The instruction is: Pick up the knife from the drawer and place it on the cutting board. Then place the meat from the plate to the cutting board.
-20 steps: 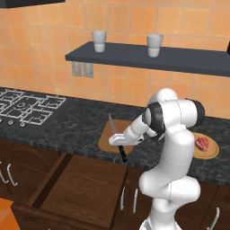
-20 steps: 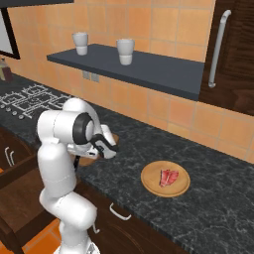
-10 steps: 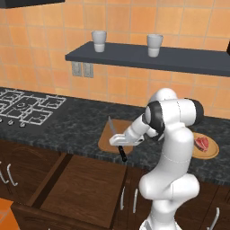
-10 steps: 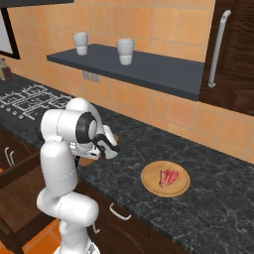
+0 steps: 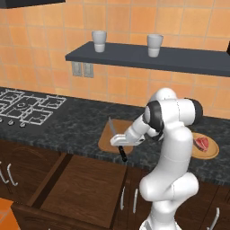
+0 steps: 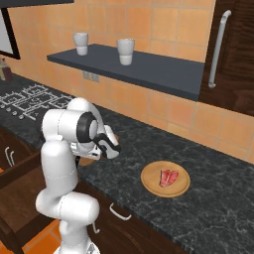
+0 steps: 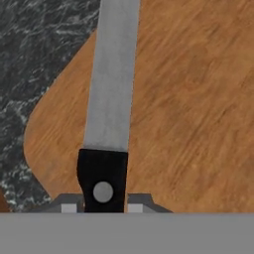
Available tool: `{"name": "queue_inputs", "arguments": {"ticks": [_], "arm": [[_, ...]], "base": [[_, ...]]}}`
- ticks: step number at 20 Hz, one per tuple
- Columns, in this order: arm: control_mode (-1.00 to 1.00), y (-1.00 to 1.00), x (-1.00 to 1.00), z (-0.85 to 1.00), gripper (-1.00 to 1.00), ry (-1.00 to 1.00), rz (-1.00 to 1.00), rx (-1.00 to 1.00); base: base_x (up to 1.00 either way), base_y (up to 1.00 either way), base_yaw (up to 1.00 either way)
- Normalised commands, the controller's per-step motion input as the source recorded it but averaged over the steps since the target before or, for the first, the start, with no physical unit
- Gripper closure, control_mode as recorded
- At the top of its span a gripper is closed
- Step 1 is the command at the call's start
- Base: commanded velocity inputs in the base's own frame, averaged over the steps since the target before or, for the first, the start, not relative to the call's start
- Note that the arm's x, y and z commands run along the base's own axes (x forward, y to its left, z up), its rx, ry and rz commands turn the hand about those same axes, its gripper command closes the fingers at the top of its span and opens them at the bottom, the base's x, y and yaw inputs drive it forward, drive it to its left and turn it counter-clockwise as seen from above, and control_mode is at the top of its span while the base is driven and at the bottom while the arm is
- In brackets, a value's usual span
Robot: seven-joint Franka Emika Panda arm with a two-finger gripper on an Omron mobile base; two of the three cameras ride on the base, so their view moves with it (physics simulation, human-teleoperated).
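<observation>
1. At lower left of the left base view, the wide dark brown wooden drawer (image 5: 85, 193) stands pulled out, its flat wood-grain bottom bare.
2. At centre, the two-finger gripper (image 5: 120, 144) is clamped on the black handle of the slim grey-bladed knife (image 5: 112, 127).
3. Over the last second the arm has barely moved; the knife hangs in the same spot above the board.
4. My guess is that lowering and release come next.
5. Under the blade lies the light brown rectangular cutting board (image 5: 107, 143) with rounded corners, on speckled dark stone counter (image 5: 67, 128).
6. At right, the small red marbled slab of meat (image 5: 201, 143) waits on the round tan plate (image 5: 211, 152).
7. In the hand view, the matte steel blade runs upward over warm, streaked wood.
</observation>
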Motion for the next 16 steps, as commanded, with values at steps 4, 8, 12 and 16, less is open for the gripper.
{"name": "queue_inputs", "arguments": {"ticks": [4,8,12,16], "arm": [[-1.00,0.47,0.78,0.52,-1.00,0.41,-0.39,-0.15],[-1.00,0.02,0.20,-0.04,-1.00,0.02,0.00,-0.02],[-1.00,0.00,0.31,0.76,-1.00,-0.17,0.00,-0.29],[-1.00,0.00,0.32,1.00,-1.00,-0.18,0.00,-0.24]], "base": [[0.00,0.00,0.00],[0.00,0.00,0.00],[0.00,0.00,0.00],[0.00,0.00,0.00]]}}
